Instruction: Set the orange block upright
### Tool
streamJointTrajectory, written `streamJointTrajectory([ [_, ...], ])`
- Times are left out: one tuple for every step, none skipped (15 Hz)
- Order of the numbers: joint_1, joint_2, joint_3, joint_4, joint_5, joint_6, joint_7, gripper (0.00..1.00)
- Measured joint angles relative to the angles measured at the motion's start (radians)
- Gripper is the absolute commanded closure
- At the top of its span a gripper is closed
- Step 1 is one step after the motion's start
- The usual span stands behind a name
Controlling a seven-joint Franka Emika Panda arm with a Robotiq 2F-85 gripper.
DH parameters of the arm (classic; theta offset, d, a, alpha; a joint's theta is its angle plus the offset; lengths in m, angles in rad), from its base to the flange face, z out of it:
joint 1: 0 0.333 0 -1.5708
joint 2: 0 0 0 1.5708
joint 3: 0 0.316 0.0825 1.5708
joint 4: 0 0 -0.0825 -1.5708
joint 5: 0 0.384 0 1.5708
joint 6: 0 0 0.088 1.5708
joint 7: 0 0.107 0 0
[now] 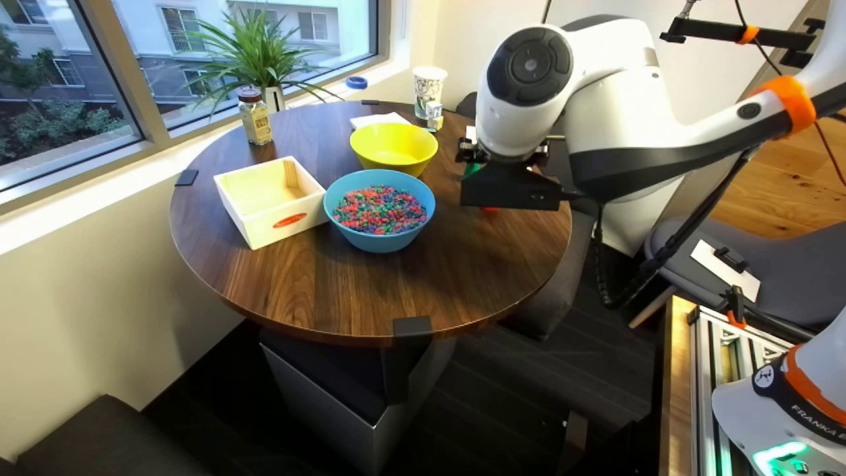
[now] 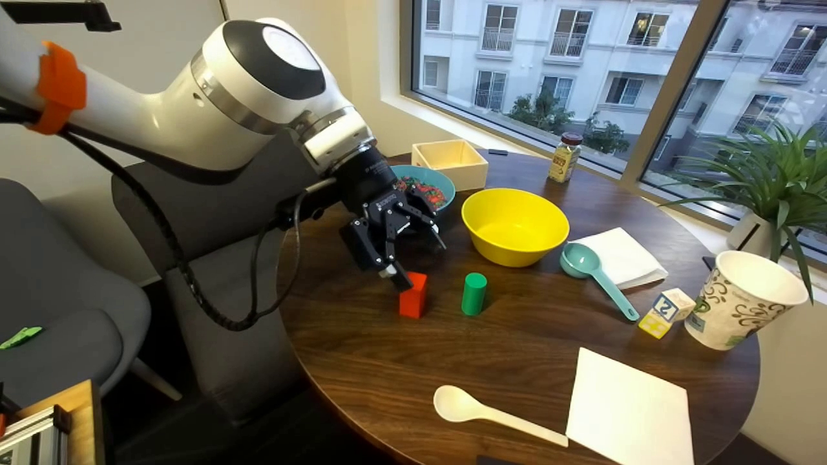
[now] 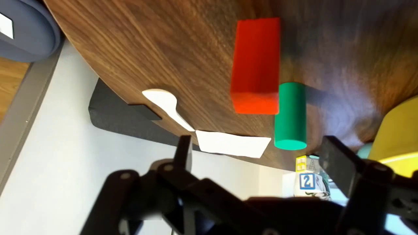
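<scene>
In an exterior view, the orange block (image 2: pixel 411 303) stands on the round table (image 2: pixel 362 352), with bare wood running left of it to the curved edge and toward the camera to the pale spoon (image 2: pixel 492 414). Room is tighter on its right, where a green cylinder (image 2: pixel 473 296) stands just beside it, a strip of wood between them; the yellow bowl (image 2: pixel 515 223) sits farther back. The block points up, its long axis vertical (the cylinder's runs the same way). The gripper (image 2: pixel 421 263) hangs near it, released, its fingers spread well apart. One fingertip overlaps the block's top in that exterior view; contact there cannot be told.
</scene>
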Motion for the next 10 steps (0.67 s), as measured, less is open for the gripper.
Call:
streamJointTrajectory([
  [-0.009, -0.017, -0.004, 0.008, 0.051, 0.002, -0.038, 0.0],
  [-0.018, -0.038, -0.01, 0.015, 0.109, 0.006, -0.083, 0.0],
  [-0.028, -0.061, -0.017, 0.023, 0.176, 0.015, -0.135, 0.0],
  [-0.036, -0.086, -0.025, 0.03, 0.245, 0.022, -0.189, 0.0],
  [-0.044, -0.109, -0.034, 0.037, 0.314, 0.023, -0.243, 0.0],
  [-0.051, -0.132, -0.042, 0.043, 0.383, 0.023, -0.296, 0.0],
  [-0.058, -0.153, -0.051, 0.05, 0.45, 0.023, -0.349, 0.0],
  [-0.065, -0.17, -0.059, 0.055, 0.517, 0.024, -0.399, 0.0],
  [-0.072, -0.186, -0.067, 0.06, 0.584, 0.027, -0.448, 0.0],
  [-0.078, -0.198, -0.074, 0.061, 0.647, 0.036, -0.492, 0.0],
])
